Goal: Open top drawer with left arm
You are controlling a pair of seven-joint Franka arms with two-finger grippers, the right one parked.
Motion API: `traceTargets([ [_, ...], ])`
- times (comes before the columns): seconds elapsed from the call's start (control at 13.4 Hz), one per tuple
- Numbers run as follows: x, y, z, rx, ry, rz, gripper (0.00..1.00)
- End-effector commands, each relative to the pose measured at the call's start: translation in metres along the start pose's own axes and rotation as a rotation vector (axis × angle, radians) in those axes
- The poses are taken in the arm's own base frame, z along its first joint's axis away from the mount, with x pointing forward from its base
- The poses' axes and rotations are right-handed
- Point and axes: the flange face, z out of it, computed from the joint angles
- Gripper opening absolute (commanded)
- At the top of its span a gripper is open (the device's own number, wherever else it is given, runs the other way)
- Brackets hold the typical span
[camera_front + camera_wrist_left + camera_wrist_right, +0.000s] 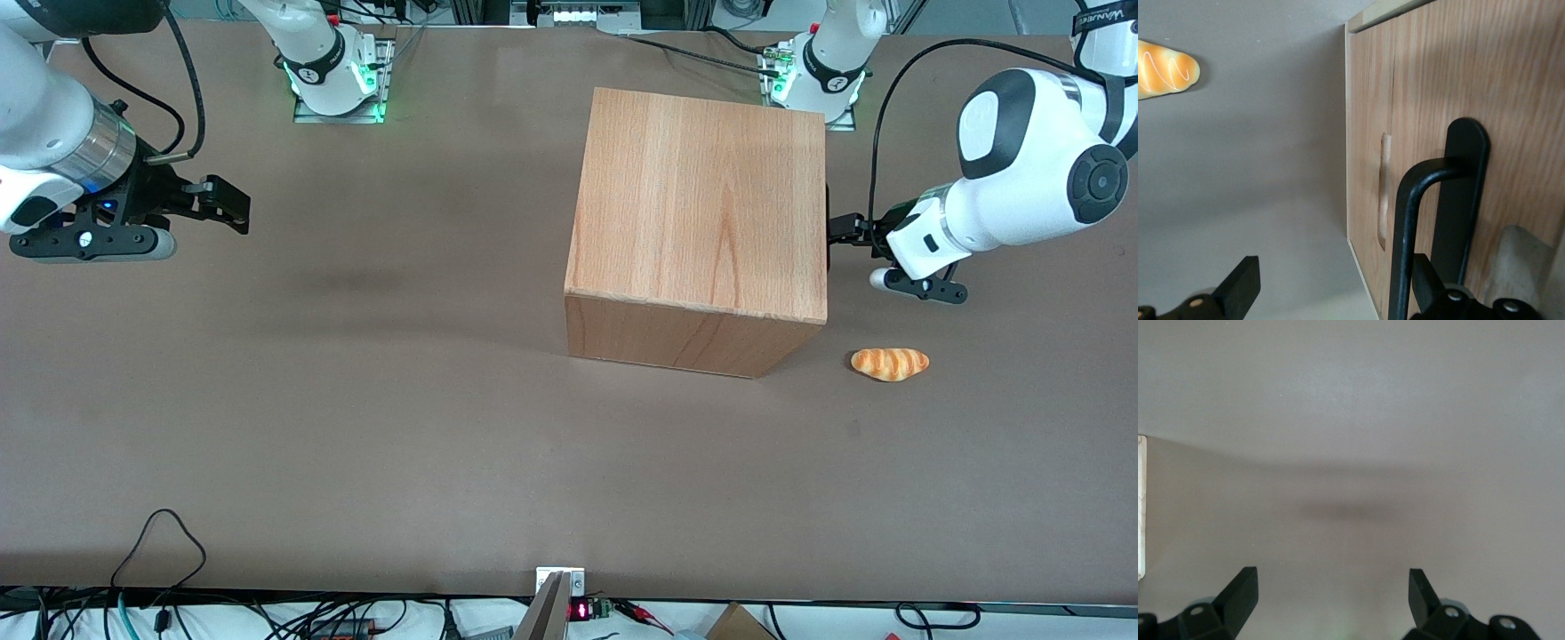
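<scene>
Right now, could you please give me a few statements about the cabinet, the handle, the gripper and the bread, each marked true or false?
1. The left gripper is at the side of the cabinet that faces the working arm's end of the table. True.
2. The gripper is shut tight on the handle. False: its fingers stand open, with the black bar handle between them.
3. The top drawer is pulled far out. False: its front lies flush with the cabinet.
4. A bread roll lies on the table, nearer the front camera than the gripper. True.
5. The bread roll sits on top of the cabinet. False: it is on the table beside the cabinet.
</scene>
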Motion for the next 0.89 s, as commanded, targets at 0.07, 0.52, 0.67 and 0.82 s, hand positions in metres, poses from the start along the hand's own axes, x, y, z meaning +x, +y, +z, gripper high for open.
traceTargets([
  [0.07,0.007,-0.006,0.009,-0.028,0.004,0.031,1.00],
  [0.52,0.010,-0.027,0.012,-0.028,-0.002,-0.002,1.00],
  [0.67,0.012,-0.044,0.014,-0.036,-0.005,-0.029,1.00],
  [0.82,0.012,-0.061,0.014,-0.045,0.000,-0.060,1.00],
])
